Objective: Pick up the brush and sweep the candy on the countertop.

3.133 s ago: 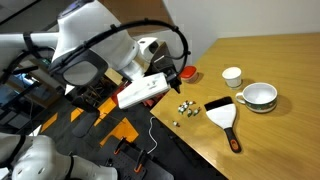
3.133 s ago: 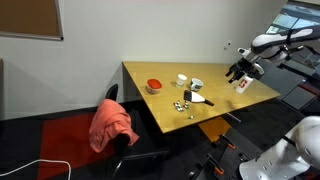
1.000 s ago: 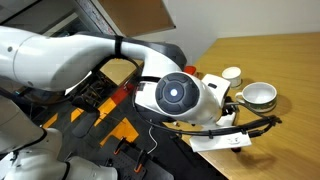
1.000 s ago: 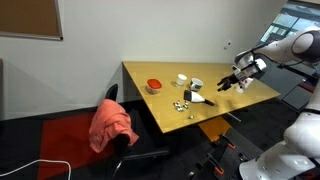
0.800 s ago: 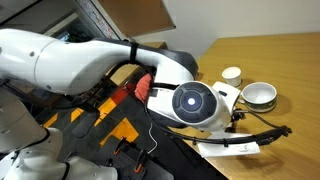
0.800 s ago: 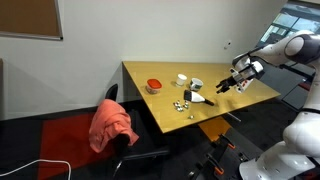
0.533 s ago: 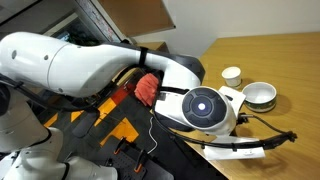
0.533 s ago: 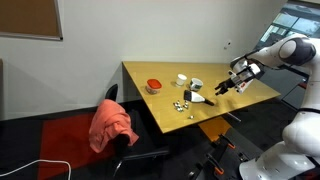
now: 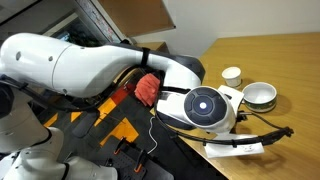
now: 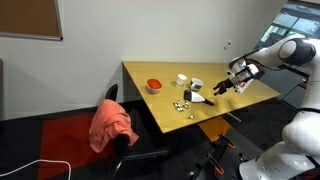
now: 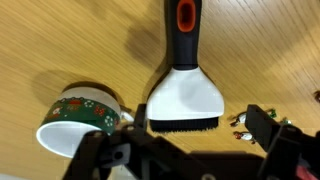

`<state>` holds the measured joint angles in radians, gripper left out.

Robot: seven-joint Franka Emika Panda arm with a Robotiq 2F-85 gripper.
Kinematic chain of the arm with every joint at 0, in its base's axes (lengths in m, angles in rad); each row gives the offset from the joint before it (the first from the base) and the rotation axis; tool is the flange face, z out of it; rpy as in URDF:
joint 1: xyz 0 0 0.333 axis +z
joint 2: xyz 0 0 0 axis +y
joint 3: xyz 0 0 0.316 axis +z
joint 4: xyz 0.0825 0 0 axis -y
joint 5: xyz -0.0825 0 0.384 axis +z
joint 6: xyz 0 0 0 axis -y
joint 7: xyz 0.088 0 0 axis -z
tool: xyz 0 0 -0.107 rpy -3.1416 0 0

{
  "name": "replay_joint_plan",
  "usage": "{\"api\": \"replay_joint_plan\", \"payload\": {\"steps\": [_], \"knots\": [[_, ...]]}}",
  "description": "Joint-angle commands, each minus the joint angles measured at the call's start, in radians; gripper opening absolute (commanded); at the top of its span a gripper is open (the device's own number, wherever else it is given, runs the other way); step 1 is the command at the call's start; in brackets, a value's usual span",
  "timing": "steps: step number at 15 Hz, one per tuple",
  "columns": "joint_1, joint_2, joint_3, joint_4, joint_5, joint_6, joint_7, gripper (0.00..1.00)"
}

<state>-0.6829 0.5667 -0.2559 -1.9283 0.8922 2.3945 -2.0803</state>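
The brush (image 11: 185,97) lies flat on the countertop (image 11: 60,45), its white fan head toward me and its black handle with the red end (image 11: 185,14) pointing away. My gripper (image 11: 199,126) is open and empty, hovering well above the bristle edge with a finger on each side. The candy (image 11: 243,120) lies beside the right finger. In an exterior view the gripper (image 10: 222,86) hangs over the countertop (image 10: 170,112) next to the brush (image 10: 201,99), with the candy (image 10: 182,104) beyond it. In an exterior view my arm (image 9: 200,108) hides both the brush and the candy.
A flower-patterned cup (image 11: 78,115) stands left of the brush head. A small white cup (image 9: 231,75) and a bowl (image 9: 260,96) stand close by. A red round lid (image 10: 153,86) lies farther along the top. A chair with a pink cloth (image 10: 112,124) stands beside it.
Since three seconds ago the arm has moved down and across to above the brush. Over the last half second it has barely shifted.
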Motion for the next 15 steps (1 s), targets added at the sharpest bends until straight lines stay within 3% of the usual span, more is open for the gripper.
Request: {"api": "replay_joint_plan", "payload": {"steps": [1,8,15], "knots": [[-0.039,0.034,0.055,0.024,0.022,0.029,-0.086,1.0],[-0.072,0.11,0.088,0.054,0.009,0.095,-0.141,1.0],[-0.119,0.179,0.117,0.11,-0.003,0.078,-0.167,1.0]]}}
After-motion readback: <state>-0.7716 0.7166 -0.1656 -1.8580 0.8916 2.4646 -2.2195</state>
